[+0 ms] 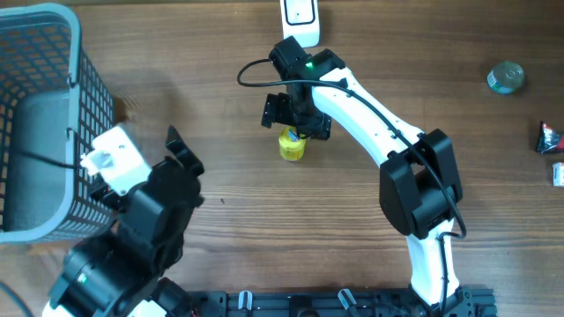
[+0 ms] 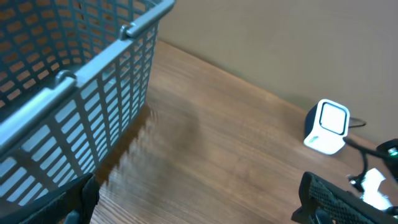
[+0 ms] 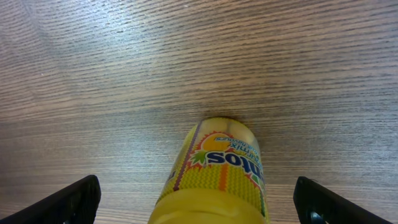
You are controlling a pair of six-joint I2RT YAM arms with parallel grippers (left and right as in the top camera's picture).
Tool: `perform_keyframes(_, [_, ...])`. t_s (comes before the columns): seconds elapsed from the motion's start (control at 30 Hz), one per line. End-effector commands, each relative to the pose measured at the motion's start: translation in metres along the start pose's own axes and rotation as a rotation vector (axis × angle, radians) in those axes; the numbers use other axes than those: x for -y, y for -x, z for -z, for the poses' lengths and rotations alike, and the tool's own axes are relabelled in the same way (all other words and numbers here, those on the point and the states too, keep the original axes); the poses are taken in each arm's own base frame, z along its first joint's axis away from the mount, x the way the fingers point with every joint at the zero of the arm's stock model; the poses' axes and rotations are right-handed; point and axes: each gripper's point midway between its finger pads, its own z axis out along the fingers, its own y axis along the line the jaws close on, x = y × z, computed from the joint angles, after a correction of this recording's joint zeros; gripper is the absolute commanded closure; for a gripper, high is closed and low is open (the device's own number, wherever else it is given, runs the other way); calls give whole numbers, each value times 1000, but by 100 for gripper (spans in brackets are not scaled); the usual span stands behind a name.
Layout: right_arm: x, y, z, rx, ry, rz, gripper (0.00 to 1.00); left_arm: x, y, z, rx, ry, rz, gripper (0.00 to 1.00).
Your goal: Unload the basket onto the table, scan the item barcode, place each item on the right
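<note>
– One thing first: where's the small yellow plastic bottle (image 1: 292,145) (image 3: 214,177) sitting right now?

– Out on the brown wooden surface (image 1: 229,211), roughly mid-frame from overhead and a bit toward the far edge. It's got a yellow cap and a busy printed label. The right wrist cam is right on top of it, and the bottle's standing up.

– And the right hand?

– The right hand (image 1: 295,125) (image 3: 199,208) hangs directly over the bottle. Its fingers are spread as wide as they go, one on each side, and neither is touching it in the wrist view. So it's gripping nothing.

– Scanner anywhere close?

– Yep, the white box-shaped barcode scanner (image 1: 300,16) (image 2: 326,124) is at the far edge of the surface, just past the right arm's wrist. It's near the bottle but clearly apart from it. You can see a dark cable coming off it in the left wrist view.

– What's the other arm doing?

– The left hand (image 1: 181,158) (image 2: 199,208) is held up on the left side. It's wide open too and empty, just beside the blue-grey plastic mesh basket (image 1: 88,97) (image 2: 112,106) that takes up the left edge.

– Any other stuff lying around?

– Over on the far right there's a round grey-green tin (image 1: 506,77) and a red and black packet (image 1: 548,138). A small white and blue packet (image 1: 558,173) is cut off by the frame edge. All three are well apart from the bottle.
</note>
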Motion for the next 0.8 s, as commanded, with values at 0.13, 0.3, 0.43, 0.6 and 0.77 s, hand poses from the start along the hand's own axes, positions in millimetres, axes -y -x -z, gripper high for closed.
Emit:
perform_keyframes(0.13, [-9, -7, 7, 6, 28, 76, 0, -12, 11, 11, 35, -18, 74, 0])
perform_keyframes(0.3, [-3, -12, -1, -12, 12, 71, 0, -12, 9, 11, 28, -22, 71, 0])
perform_keyframes(0.43, [10, -22, -16, -47, -19, 61, 0, -12, 8, 11, 24, -23, 68, 0])
perform_keyframes(0.6, [13, -25, -20, -57, -26, 60, 0, -12, 8, 11, 24, -23, 68, 0])
perform_keyframes(0.77, [16, -27, -22, -66, -34, 60, 0, -12, 8, 11, 22, -22, 66, 0])
